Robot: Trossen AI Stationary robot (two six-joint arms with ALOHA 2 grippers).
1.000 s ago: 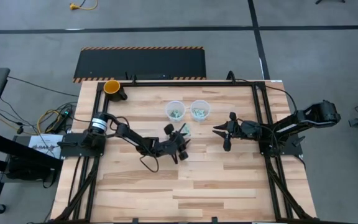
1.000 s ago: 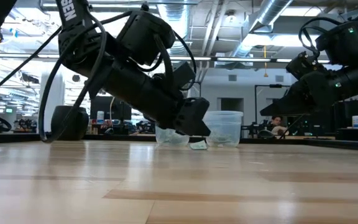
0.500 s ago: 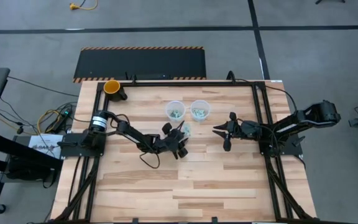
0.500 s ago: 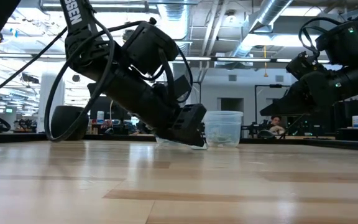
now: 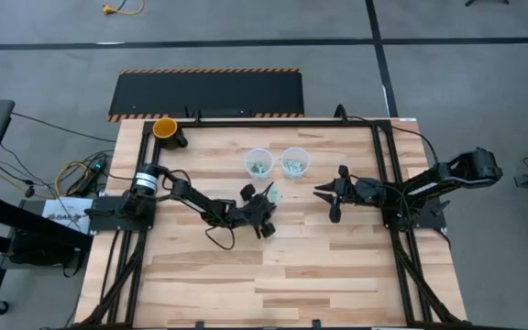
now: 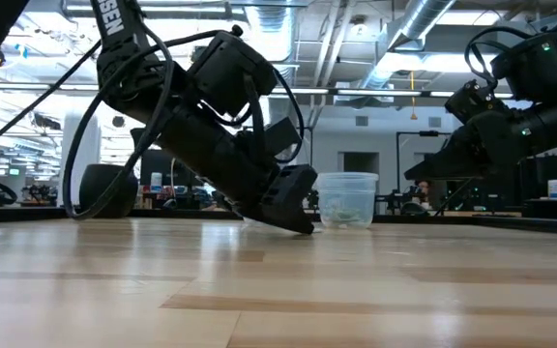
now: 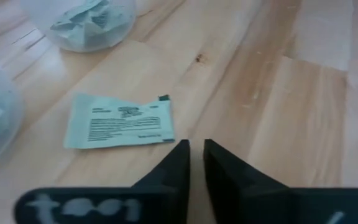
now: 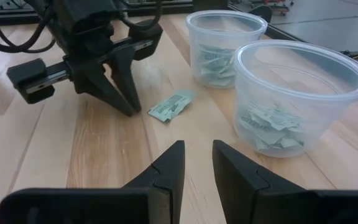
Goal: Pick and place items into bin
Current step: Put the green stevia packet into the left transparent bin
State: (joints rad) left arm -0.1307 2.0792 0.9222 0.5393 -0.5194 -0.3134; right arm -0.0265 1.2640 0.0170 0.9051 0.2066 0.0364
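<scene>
One pale green-and-white packet lies flat on the wooden table, just near of two clear cups that hold more such items. My left gripper slants down at the table's middle. Its fingers are shut with only a slit between them, tips at the tabletop beside the packet's end. The packet is not between them, and a strip of bare wood shows between tips and packet. My right gripper waits to the right, slightly open and holding nothing.
An orange cup stands at the far left corner. Black frame rails run along the table's left, right and far edges. The near half of the table is bare wood. In the low view the left arm hides the packet.
My left gripper has come down until its fingertips are at the tabletop, and it has hardly shifted across the table. The packet lies where it was; in the low view it is now hidden behind the gripper.
</scene>
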